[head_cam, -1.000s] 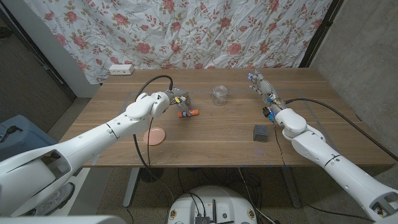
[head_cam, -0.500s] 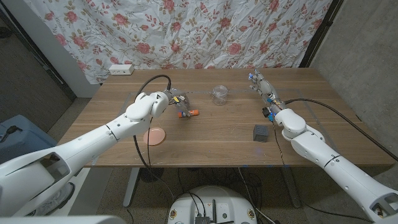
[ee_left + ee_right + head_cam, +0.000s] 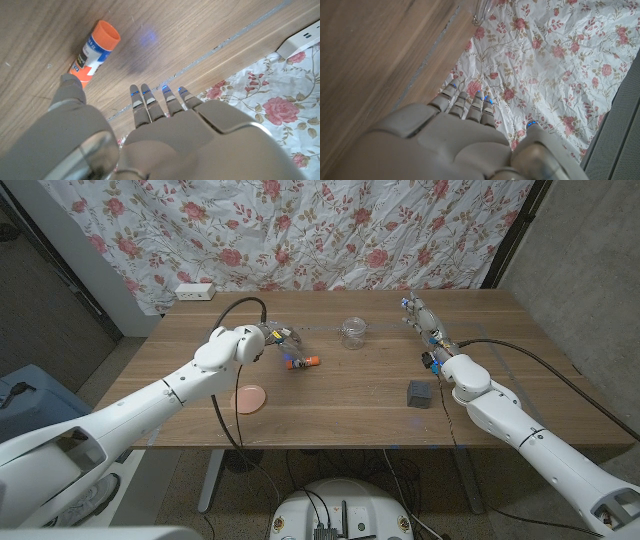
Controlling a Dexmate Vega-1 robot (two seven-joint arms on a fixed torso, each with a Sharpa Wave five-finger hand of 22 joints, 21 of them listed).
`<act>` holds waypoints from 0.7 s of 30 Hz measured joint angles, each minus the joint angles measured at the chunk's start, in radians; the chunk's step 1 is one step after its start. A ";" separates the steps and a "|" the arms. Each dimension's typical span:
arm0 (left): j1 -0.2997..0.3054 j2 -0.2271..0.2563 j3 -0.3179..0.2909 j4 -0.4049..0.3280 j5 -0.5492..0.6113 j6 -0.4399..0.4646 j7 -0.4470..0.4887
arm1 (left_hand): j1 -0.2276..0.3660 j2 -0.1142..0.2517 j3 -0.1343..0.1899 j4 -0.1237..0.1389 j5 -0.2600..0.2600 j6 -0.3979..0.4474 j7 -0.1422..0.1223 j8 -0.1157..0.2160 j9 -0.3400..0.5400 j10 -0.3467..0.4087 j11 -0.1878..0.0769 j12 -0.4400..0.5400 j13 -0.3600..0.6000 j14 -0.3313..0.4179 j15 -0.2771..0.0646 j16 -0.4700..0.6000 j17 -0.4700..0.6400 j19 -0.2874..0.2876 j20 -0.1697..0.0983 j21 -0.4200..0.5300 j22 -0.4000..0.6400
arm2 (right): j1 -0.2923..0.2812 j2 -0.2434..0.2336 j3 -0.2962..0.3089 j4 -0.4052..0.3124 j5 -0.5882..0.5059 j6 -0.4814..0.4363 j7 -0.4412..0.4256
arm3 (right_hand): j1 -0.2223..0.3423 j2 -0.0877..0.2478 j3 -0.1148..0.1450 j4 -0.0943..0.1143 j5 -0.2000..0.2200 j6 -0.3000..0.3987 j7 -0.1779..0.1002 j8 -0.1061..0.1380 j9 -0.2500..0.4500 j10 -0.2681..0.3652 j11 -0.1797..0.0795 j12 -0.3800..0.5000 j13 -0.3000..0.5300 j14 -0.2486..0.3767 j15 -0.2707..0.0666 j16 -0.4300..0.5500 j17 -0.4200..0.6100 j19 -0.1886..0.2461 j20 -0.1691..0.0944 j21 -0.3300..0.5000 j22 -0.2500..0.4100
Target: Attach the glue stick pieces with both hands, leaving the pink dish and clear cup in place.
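Just left of frame centre, glue stick — orange cap, label unreadable — beside left hand, released; right hand likewise released.

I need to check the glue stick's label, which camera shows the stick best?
The left wrist view: the glue stick is large, orange cap and label clear. The head view shows it small beside the left hand.

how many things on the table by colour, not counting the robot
orange: 1, glue stick
pink: 1, dish
clear: 1, cup
dark grey: 1, block
white: 1, power strip
total: 5
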 measured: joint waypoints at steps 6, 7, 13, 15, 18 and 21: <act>0.015 0.003 -0.034 0.011 -0.100 -0.023 0.057 | -0.019 0.019 0.009 0.009 0.000 0.004 0.007 0.008 0.000 -0.005 0.013 0.005 -0.005 0.020 -0.001 0.003 0.000 0.014 -0.003 0.002 0.000 | 0.009 0.010 0.005 0.032 0.019 0.020 0.020 | -0.004 -0.004 -0.004 0.004 0.000 -0.007 0.004 0.000 0.000 -0.003 0.003 0.000 0.000 -0.003 0.006 0.000 0.000 0.000 0.000 0.000 0.000; 0.015 0.003 -0.034 0.011 -0.121 -0.030 0.071 | -0.023 0.023 0.009 0.009 0.000 0.004 0.007 0.008 0.000 -0.005 0.013 0.005 -0.005 0.020 -0.001 0.003 0.000 0.014 -0.003 0.002 0.000 | 0.011 0.012 0.007 0.037 0.019 0.020 0.020 | -0.004 -0.004 -0.004 0.004 0.000 -0.008 0.004 0.000 0.000 -0.003 0.003 0.000 0.000 -0.003 0.006 0.000 0.000 0.000 0.000 0.000 0.000; 0.015 0.003 -0.034 0.011 -0.200 -0.059 0.135 | -0.035 0.037 0.015 0.015 0.000 0.004 0.007 0.008 0.000 -0.009 0.017 0.005 -0.005 0.026 0.004 0.003 0.000 0.025 -0.003 0.002 0.000 | 0.012 0.017 0.012 0.055 0.019 0.020 0.020 | -0.014 -0.013 -0.007 0.007 0.000 -0.012 0.009 0.000 0.000 -0.008 0.008 0.000 0.000 -0.002 0.006 0.000 0.005 0.000 0.000 0.000 0.000; 0.035 0.007 -0.076 0.040 -0.221 -0.067 0.153 | -0.035 0.050 0.017 0.017 0.000 0.003 0.006 0.008 0.000 -0.013 0.018 0.005 -0.005 0.026 0.004 0.003 0.000 0.030 -0.008 0.002 0.000 | 0.012 0.018 0.013 0.059 0.047 0.034 0.031 | -0.021 -0.006 -0.007 0.013 0.000 -0.012 0.009 0.000 0.000 -0.008 0.008 0.000 0.000 0.001 0.002 0.000 0.005 0.000 0.000 0.000 0.000; 0.035 0.007 -0.076 0.040 -0.264 -0.079 0.191 | -0.041 0.058 0.018 0.018 0.000 -0.003 0.007 0.008 0.000 -0.024 0.018 0.005 -0.005 0.026 0.004 0.003 0.000 0.033 -0.004 0.002 0.000 | 0.012 0.022 0.015 0.069 0.047 0.034 0.031 | -0.021 -0.006 -0.006 0.014 0.000 -0.012 0.009 0.000 0.000 -0.008 0.008 0.000 0.000 0.001 0.002 0.000 0.005 0.000 0.000 0.000 0.000; 0.053 0.004 -0.099 0.055 -0.304 -0.087 0.225 | -0.040 0.065 0.023 0.023 0.000 -0.005 0.009 0.008 0.000 -0.027 0.016 0.005 -0.005 0.026 0.004 0.003 0.000 0.039 -0.007 0.002 0.000 | 0.013 0.026 0.015 0.079 0.059 0.044 0.038 | -0.021 -0.006 -0.006 0.014 0.000 -0.012 0.009 0.000 0.000 -0.008 0.008 0.000 0.000 0.001 0.002 0.000 0.005 0.000 0.000 0.000 0.000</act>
